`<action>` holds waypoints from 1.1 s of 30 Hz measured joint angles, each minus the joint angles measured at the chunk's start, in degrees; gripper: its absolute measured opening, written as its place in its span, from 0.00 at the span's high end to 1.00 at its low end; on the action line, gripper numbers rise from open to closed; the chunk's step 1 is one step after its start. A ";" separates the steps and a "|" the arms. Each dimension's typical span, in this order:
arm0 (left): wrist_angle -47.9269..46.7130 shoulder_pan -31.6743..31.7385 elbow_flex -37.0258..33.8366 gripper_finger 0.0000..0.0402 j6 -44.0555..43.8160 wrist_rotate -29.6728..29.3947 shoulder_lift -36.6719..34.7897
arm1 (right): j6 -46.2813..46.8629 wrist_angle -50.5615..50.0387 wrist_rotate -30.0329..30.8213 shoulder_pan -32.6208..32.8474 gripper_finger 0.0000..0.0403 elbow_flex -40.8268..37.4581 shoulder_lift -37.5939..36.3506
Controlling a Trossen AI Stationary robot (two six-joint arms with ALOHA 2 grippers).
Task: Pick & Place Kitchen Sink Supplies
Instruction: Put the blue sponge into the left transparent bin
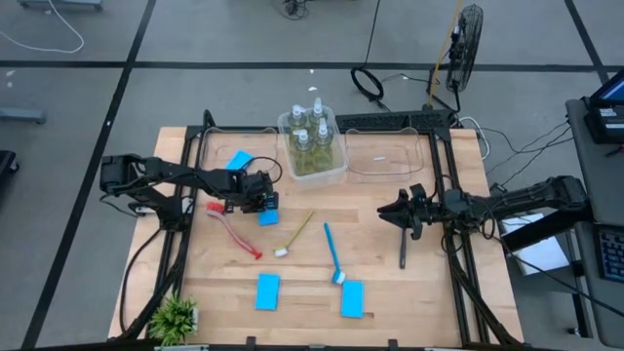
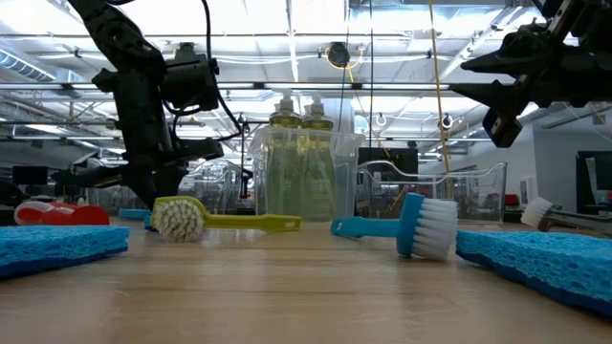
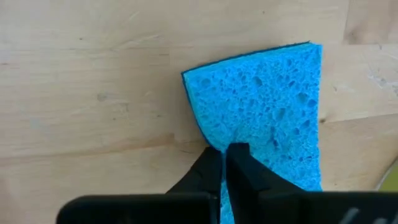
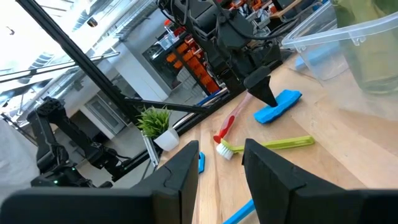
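Note:
My left gripper (image 1: 261,202) points down at the table's left middle and is shut on a blue sponge (image 3: 267,106). Two more blue sponges (image 1: 267,291) (image 1: 352,298) lie flat near the front edge. A fourth sponge (image 1: 239,161) lies in a clear bin at the far left. A red brush (image 1: 234,232), a yellow-green brush (image 1: 295,234), a blue brush (image 1: 333,253) and a dark grey brush (image 1: 403,249) lie on the wood. Several pump bottles (image 1: 310,136) stand in a clear bin. My right gripper (image 1: 390,208) hovers open at the right, above the grey brush, touching nothing. My left gripper pinches the sponge's edge (image 3: 214,144) at one end, between its two fingers (image 3: 245,163). The fingers come from above, pointing steeply down. The rest of the sponge (image 4: 286,99) stretches away from the fingers at table level. Whether it is lifted clear, I cannot tell.
An empty clear bin (image 1: 385,156) stands to the right of the bottle bin (image 1: 336,174). A small potted plant (image 1: 175,317) sits at the front left corner. Bare wood lies between the brushes and the right arm.

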 joint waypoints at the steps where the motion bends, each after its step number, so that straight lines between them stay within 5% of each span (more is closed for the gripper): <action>1: -0.05 -0.29 -0.01 0.98 0.29 -0.06 0.00 | -0.04 0.00 0.01 0.00 0.72 0.02 0.00; 16: -0.67 -2.68 -0.27 0.99 0.26 -2.15 -8.61 | 0.93 3.25 -0.26 0.00 0.72 0.07 -1.14; 33: -0.69 -2.63 0.48 1.00 2.29 -7.50 -23.56 | -3.33 4.13 -3.36 0.02 0.72 0.10 -12.62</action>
